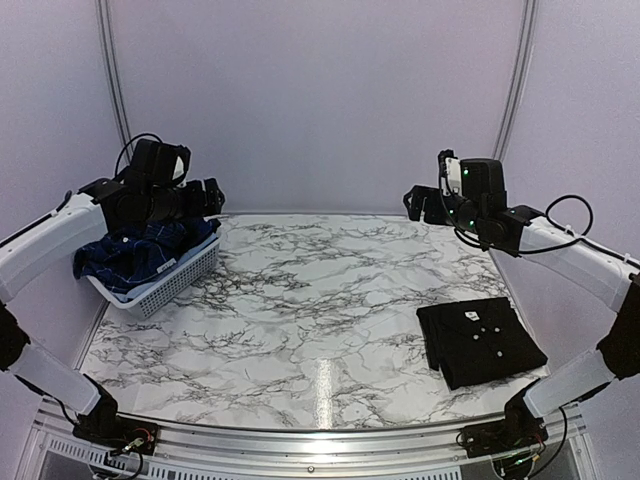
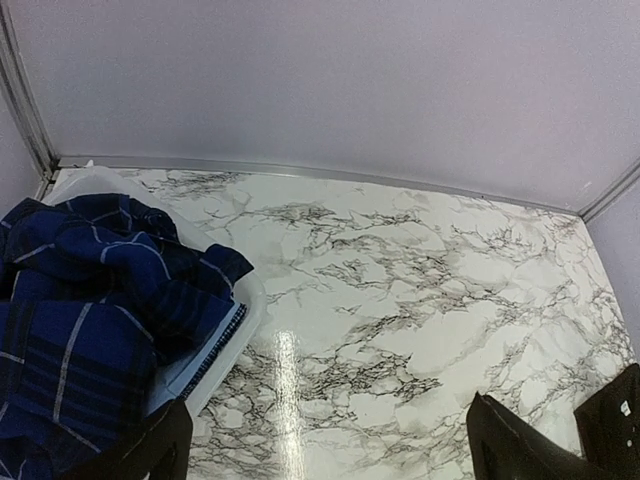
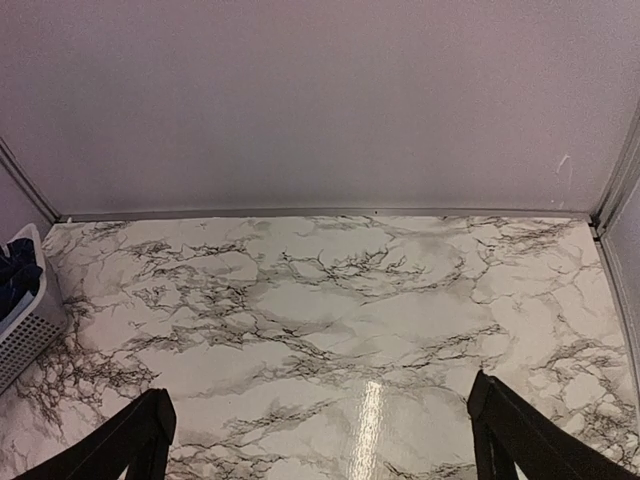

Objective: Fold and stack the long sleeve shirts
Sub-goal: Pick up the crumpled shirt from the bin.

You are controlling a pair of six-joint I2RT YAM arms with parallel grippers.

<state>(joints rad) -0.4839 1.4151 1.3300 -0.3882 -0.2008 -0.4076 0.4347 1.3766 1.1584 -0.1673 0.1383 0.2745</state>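
A royal-blue and navy plaid shirt (image 1: 140, 250) lies crumpled in the white lattice basket (image 1: 170, 285) at the table's far left. The left wrist view shows the plaid shirt (image 2: 90, 310) with a pale blue layer (image 2: 190, 365) under its edge. A black shirt with white buttons (image 1: 482, 342) lies folded flat at the near right. My left gripper (image 1: 208, 197) hangs open just above the basket's far side, nothing between its fingers (image 2: 327, 420). My right gripper (image 1: 420, 200) is open and empty, raised over the far right of the table (image 3: 322, 400).
The marble-patterned tabletop (image 1: 320, 300) spreads between basket and black shirt. Pale walls close the back and sides, with a metal rail (image 1: 300, 440) along the near edge. The basket's corner (image 3: 25, 330) shows at the left of the right wrist view.
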